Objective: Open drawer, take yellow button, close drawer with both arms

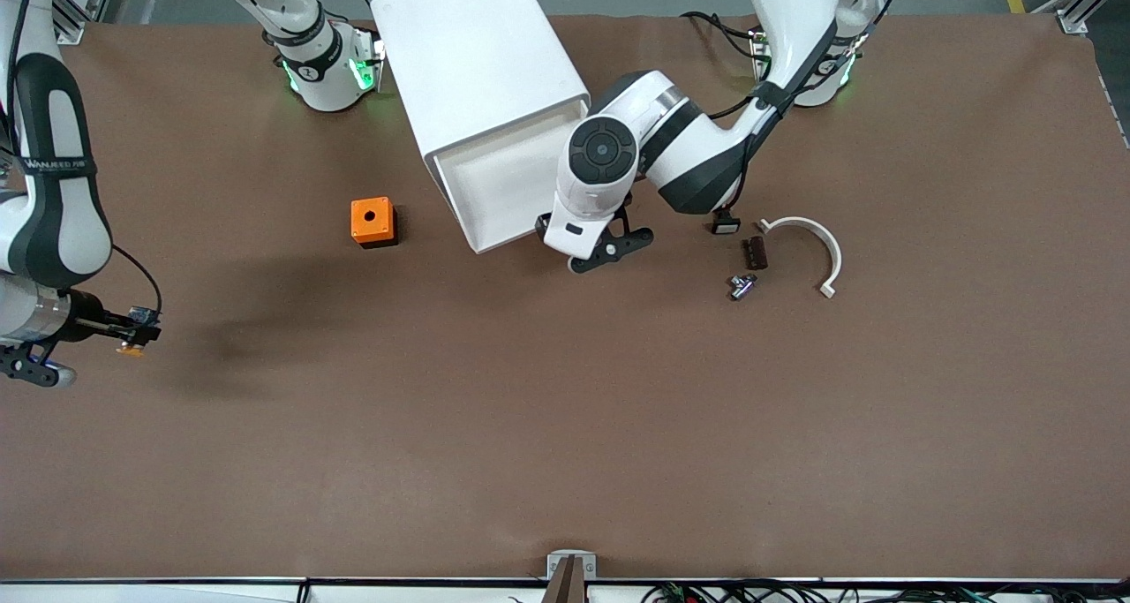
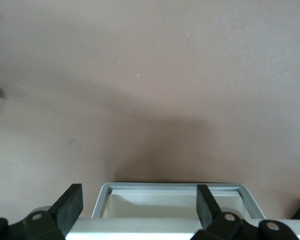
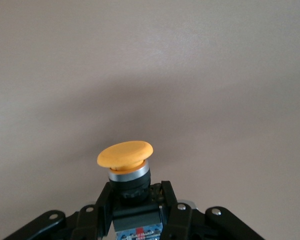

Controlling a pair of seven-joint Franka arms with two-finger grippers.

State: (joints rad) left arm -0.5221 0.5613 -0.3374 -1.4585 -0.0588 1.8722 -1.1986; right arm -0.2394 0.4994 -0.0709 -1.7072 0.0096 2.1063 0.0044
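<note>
The right gripper (image 1: 124, 329), partly cut off at the table's edge at the right arm's end, is clamped on the one button (image 3: 125, 155), held above bare table (image 1: 565, 426). The left gripper (image 2: 140, 207) hangs with fingers spread wide over the rim of the one open drawer (image 1: 508, 179) of the cabinet (image 1: 477, 51). What shows of the drawer's inside is bare; the arm hides the rest.
</note>
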